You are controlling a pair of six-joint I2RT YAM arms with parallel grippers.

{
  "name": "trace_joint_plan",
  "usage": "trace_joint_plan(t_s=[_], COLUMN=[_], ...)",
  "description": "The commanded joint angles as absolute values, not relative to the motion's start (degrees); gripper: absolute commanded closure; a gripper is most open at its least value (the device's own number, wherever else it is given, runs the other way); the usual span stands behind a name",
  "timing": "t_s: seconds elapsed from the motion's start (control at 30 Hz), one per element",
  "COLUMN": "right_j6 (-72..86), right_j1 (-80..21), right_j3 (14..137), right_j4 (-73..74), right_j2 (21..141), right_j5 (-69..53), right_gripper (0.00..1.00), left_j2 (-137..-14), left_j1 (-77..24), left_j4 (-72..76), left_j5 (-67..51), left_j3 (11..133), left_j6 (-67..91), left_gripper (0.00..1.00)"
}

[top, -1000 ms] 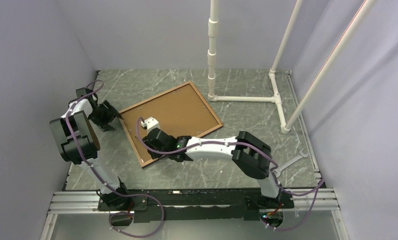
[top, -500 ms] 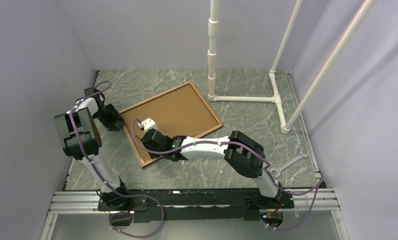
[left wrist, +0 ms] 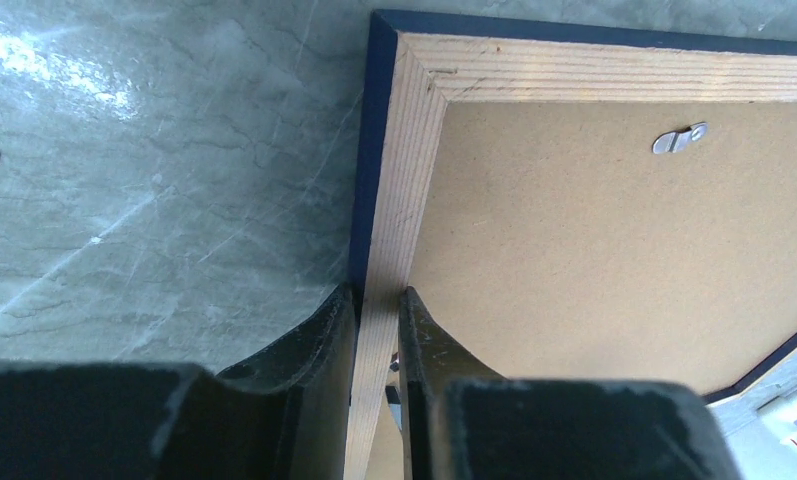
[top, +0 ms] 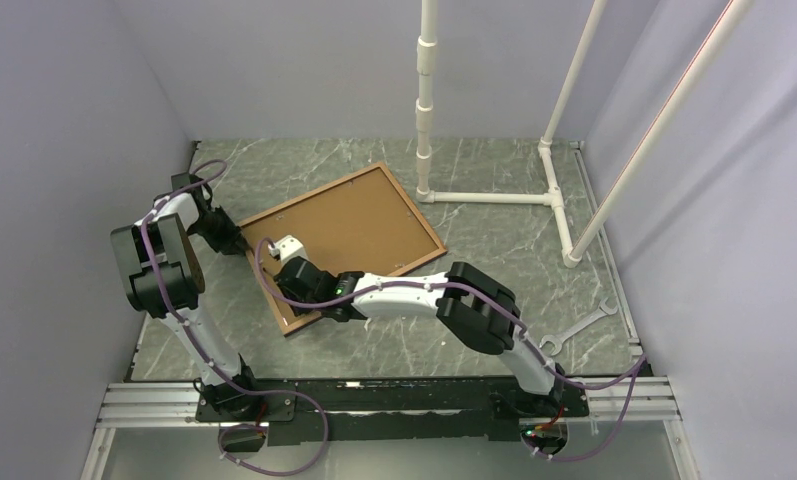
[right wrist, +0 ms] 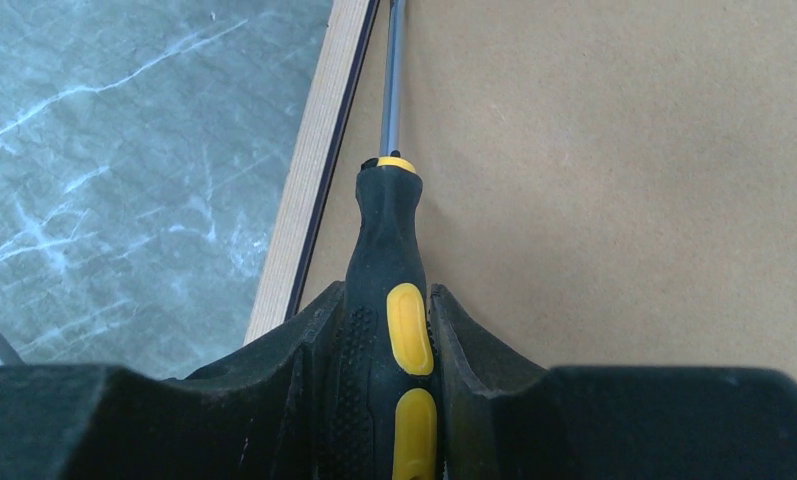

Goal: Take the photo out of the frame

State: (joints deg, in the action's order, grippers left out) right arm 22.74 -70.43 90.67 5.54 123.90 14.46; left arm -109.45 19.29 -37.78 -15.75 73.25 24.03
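Observation:
The frame [top: 310, 192] lies face down and askew on the marble table, its navy outer side [left wrist: 371, 150] and pale wood rail [left wrist: 414, 150] showing. The photo shows only its brown hardboard back [top: 359, 220], set inside the frame; a metal turn clip [left wrist: 677, 138] rests on it. My left gripper [top: 236, 240] is shut on the frame's rail near the left corner [left wrist: 379, 295]. My right gripper [top: 286, 268] is shut on a black-and-yellow screwdriver [right wrist: 389, 230], whose shaft runs along the rail's inner edge [right wrist: 309, 170] over the hardboard back [right wrist: 614, 180].
A white pipe stand [top: 426, 100] rises just right of the frame's far corner, with its base pipes running right. A wrench [top: 579, 327] lies at the right near the table edge. Grey walls close in both sides.
My left gripper has moved right to the frame's left corner and closed onto the rail. The right arm with the screwdriver has slid a little left along the frame.

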Motion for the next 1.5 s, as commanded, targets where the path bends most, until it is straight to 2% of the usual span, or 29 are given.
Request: trace_joint_plan(t_s=[0.0, 0.1, 0.57, 1.17, 1.47], right_j6=[21.45, 21.44, 19.59, 17.74, 17.11], right_j1=[-70.54, -70.58, -70.53, -67.33, -68.37], right_j3=[94.94, 95.7, 100.84, 108.53, 96.49], right_j4=[2.53, 2.51, -1.52, 2.68, -2.72], right_j2=[126.11, 126.79, 132.27, 135.36, 124.8], right_j5=[14.32, 16.04, 21.94, 26.96, 20.73], right_gripper=[1.0, 1.0, 1.0, 1.0, 1.0], left_j2=[-110.84, -111.21, -110.61, -111.01, -110.81], left_j1=[19.82, 19.79, 19.18, 19.07, 19.05], left_j4=[-39.04, -39.09, -38.17, -38.37, -38.67], left_j5=[-12.0, -12.23, -13.57, -13.07, -13.43], left_j3=[73.81, 73.83, 71.88, 72.18, 73.3], left_j6=[21.86, 21.72, 21.8, 21.62, 21.88], left_gripper=[0.91, 1.0, 1.0, 1.0, 1.0])
